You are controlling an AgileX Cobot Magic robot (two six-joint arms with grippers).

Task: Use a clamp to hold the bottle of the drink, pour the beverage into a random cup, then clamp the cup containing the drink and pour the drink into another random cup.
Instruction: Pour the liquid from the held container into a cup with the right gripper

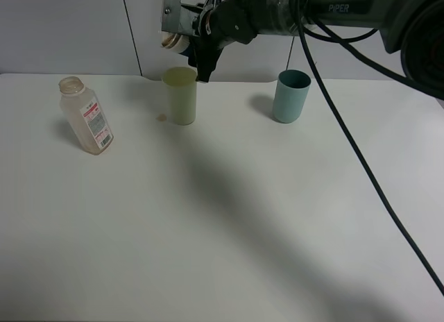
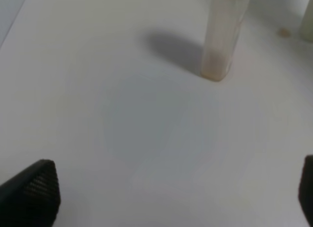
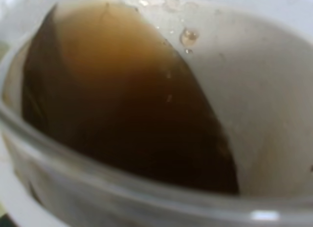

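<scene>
The right hand (image 1: 202,55), clamped on the blue-sleeved cup (image 1: 173,41) of brown beverage (image 3: 122,104), tilts it above the yellow-green tumbler (image 1: 180,96) near the worktop's (image 1: 229,218) far edge. The left hand (image 2: 168,192) gapes wide, holding nothing.

Clear squarish plastic bottle (image 1: 86,117): white label, red-pink print. Pale yellow-green tapered plastic tumbler (image 1: 180,96): plain. Teal round plastic cup (image 1: 290,96): plain. Clear-rimmed short plastic cup (image 3: 254,90): off-white inside. Dark brown liquid (image 3: 122,104) within.

"PIPER" in pale letters on the black arm (image 1: 338,7), bottle (image 1: 86,117) label print unreadable
</scene>
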